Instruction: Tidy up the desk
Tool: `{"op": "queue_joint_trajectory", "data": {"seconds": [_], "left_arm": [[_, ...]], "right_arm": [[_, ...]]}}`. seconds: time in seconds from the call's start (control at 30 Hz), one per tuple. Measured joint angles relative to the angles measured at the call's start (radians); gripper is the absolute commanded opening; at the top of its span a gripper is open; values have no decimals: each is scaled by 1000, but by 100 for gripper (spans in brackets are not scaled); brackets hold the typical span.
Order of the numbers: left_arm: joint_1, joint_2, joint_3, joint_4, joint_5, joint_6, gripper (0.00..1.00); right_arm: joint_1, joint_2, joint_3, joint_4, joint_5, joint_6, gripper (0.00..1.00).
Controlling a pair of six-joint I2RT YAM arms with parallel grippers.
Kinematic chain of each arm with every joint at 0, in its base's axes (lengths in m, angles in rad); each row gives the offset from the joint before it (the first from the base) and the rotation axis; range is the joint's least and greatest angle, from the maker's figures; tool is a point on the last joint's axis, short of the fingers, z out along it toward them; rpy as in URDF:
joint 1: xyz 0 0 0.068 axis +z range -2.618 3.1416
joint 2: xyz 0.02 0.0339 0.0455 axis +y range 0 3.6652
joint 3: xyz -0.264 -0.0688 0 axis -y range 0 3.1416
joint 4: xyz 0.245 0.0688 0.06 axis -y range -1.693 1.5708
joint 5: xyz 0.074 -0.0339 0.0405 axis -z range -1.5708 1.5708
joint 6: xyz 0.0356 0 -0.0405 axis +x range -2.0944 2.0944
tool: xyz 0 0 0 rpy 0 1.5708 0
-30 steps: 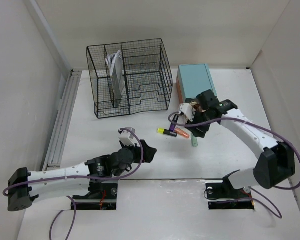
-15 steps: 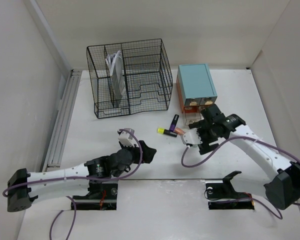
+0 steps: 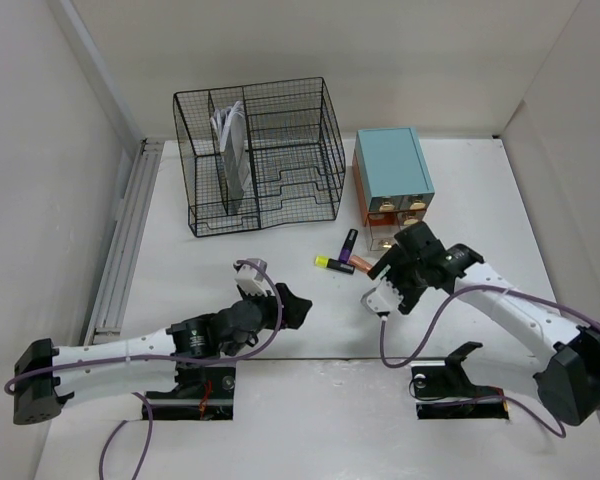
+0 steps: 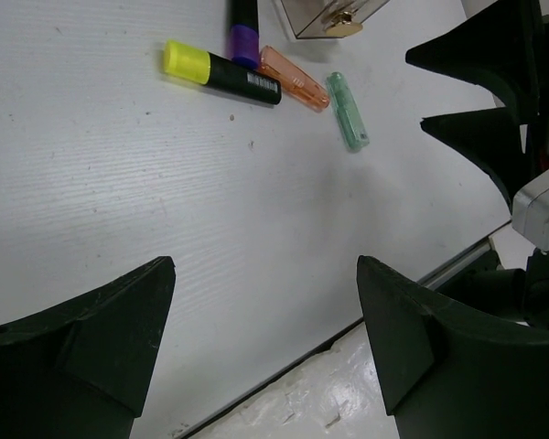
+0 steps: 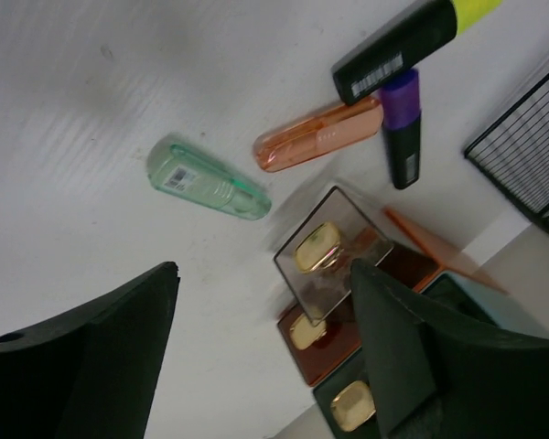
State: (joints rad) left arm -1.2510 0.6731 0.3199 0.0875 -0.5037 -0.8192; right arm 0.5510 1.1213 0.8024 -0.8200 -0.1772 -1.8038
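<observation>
We take the desk (image 3: 170, 270) to be the white top under everything. Near its centre the highlighter (image 4: 220, 75), marker (image 4: 243, 27), orange pen (image 4: 295, 78) and green pen (image 4: 348, 112) lie loose. They are at 6 o'clock of the box (image 3: 390, 170), whose drawer (image 5: 325, 261) stands pulled out (likely to take them). The right gripper (image 5: 263, 270) hangs over them, jaws spread wide, gripping nothing. The left gripper (image 4: 265, 265), at 7 o'clock, is equally wide and empty.
</observation>
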Motion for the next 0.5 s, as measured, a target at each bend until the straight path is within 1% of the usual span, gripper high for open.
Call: {"op": "queue_joint_trajectory", "data": {"seconds": [0.13,0.33,0.5], "left_arm": [[0,-3,0,1,3,-3,78],[0,-10,-8,1,12,-13,78],[0,-33,-13,-2,14,-17,78]], "right_arm": [[15,49,-2,42,-6,-68,69],[20,161,-17,72,-7,-116,66],[20,197,-49,72,-5,-140,66]]}}
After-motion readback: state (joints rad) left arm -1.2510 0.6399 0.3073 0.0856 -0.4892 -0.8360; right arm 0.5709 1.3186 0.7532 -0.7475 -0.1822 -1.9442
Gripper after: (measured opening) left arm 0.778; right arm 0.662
